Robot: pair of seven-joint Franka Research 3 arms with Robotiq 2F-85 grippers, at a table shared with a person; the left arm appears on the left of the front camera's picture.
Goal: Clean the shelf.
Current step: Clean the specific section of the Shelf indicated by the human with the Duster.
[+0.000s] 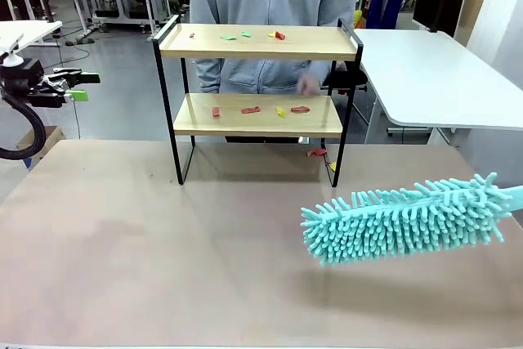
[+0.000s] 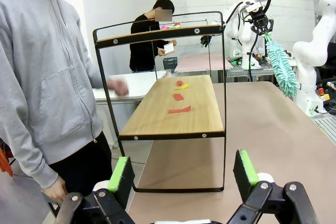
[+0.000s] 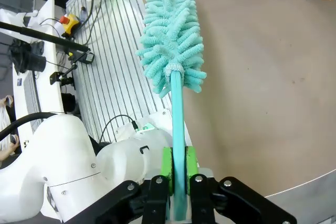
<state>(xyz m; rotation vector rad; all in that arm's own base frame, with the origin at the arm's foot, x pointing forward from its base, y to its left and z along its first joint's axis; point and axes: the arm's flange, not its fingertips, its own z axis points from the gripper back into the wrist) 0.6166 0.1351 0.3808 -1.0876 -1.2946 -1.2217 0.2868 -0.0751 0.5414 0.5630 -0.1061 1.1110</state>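
Centrally, shelf (image 1: 257, 42) on tan tabletop (image 1: 163, 243), white tables (image 1: 433, 71) beyond.

The shelf (image 1: 315, 43) stands upright near the far edge of the brown table (image 1: 163, 243), at about twelve o'clock in the front view. It has two light wooden boards, one above the other, in a thin black metal frame with raised rails at both ends. Small red, green and yellow scraps (image 1: 279, 36) lie scattered across the top board, more red and yellow ones sit in a row along the lower board, and a couple lie by the frame's five o'clock foot.
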